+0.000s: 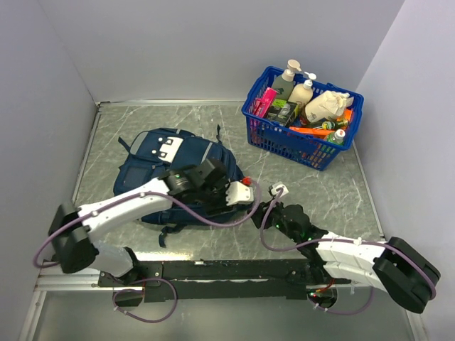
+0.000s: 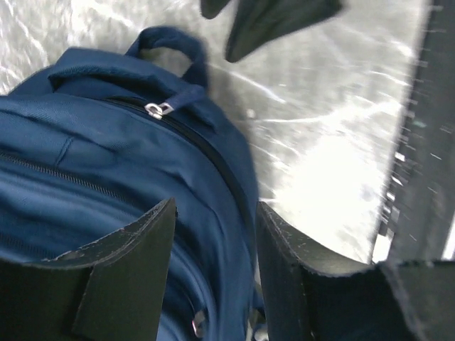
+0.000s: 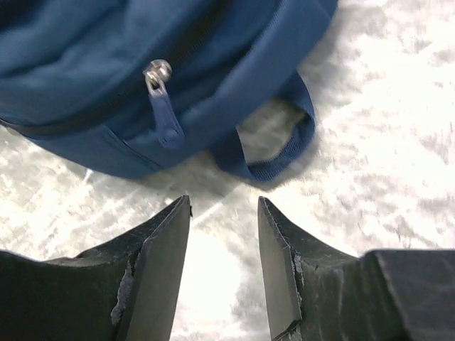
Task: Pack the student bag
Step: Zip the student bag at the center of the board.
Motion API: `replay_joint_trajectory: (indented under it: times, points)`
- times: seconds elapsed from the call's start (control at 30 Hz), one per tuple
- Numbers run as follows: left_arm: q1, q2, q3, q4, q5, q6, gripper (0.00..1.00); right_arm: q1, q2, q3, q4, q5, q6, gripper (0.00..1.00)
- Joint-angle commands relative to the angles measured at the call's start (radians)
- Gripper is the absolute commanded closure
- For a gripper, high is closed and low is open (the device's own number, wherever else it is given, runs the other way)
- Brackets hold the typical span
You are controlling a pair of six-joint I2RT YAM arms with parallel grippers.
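I see a grey, white-veined, stone-look worktop (image 1: 341, 192) boxed in by plain pale walls (image 1: 213, 42). The student bag (image 1: 153, 167) lies flat at left-centre. Its long axis runs roughly 10-to-4 o'clock, with the webbing carry handle (image 3: 284, 153) at the 4 o'clock end. It is navy woven fabric with a metal zip pull (image 3: 157, 72). Left end effector (image 2: 213, 213): jaws apart over the bag. Right end effector (image 3: 224, 202): jaws apart, gripping nothing, near the handle. A blue latticed plastic basket (image 1: 281, 145) stands at 1 o'clock.

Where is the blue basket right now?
In the top view, the blue basket sits in the far right corner of the table, beyond the student bag.
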Motion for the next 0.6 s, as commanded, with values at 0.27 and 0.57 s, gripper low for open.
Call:
replay_joint_trajectory:
  times: [0.27, 0.57]
  points:
    - [-0.01, 0.135, -0.03, 0.194, -0.391, -0.154, 0.64, 0.018, 0.022, 0.061, 0.155, -0.034, -0.095, 0.5]
    - [0.048, -0.008, -0.148, 0.138, -0.147, -0.16, 0.99, 0.018, 0.197, 0.106, 0.273, -0.104, -0.17, 0.46]
